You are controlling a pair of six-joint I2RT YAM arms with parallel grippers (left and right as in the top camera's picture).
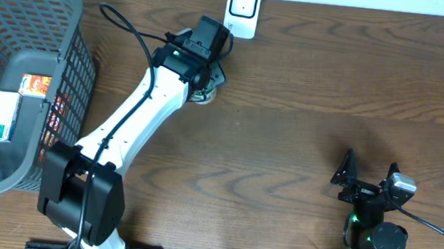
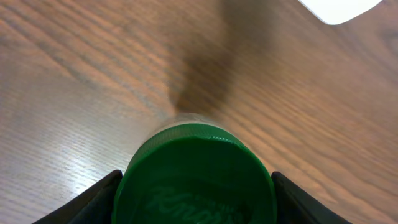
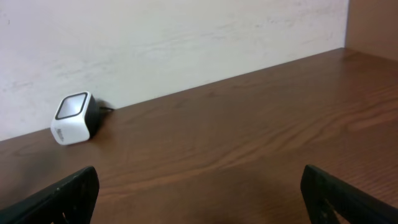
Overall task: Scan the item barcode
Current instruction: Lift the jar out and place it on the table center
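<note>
The item is a jar with a green lid (image 2: 194,180), held above the wooden table just in front of the white barcode scanner (image 1: 243,10). From overhead only a sliver of the jar (image 1: 202,98) shows under my left gripper (image 1: 202,78). In the left wrist view my left gripper (image 2: 196,199) has its two black fingers pressed against either side of the lid. No barcode shows on it. The scanner's corner (image 2: 339,7) lies ahead to the right. My right gripper (image 1: 366,176) rests near the front right, wide open and empty (image 3: 199,193), facing the scanner (image 3: 73,117).
A grey mesh basket (image 1: 62,14) fills the left end of the table and holds boxed goods (image 1: 14,106). A cable runs from the left arm toward the front edge. A pale wall borders the table behind the scanner.
</note>
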